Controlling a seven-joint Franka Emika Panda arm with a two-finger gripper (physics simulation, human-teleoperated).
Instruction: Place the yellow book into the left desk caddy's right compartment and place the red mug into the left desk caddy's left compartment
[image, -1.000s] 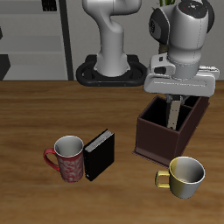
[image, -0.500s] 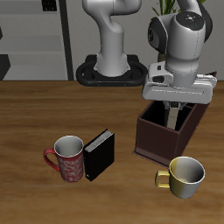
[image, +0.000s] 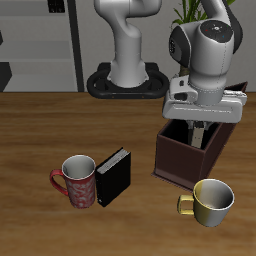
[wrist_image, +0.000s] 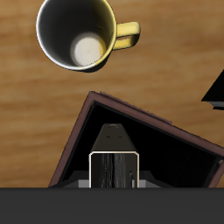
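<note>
1. Nearest, the red mug (image: 78, 180) stands beside a black book (image: 113, 176), untouched.
2. Farther back, the yellow book (wrist_image: 114, 168) stands on edge inside the caddy (image: 178, 160), in its large section.
3. The claw (image: 198, 133) straddles the book; I cannot tell whether it is gripping or has let go.
4. Finish lowering, release fully, then lift straight up, clear of the walls.

The left desk caddy (image: 192, 150) stands farther back on the table (image: 40, 130), the gold mug (image: 208, 200) just before it. The red mug (image: 77, 181) touches the upright black book (image: 113, 177), well apart from the caddy.

gripper (image: 199, 130) lowered into left desk caddy (image: 178, 158)
</note>
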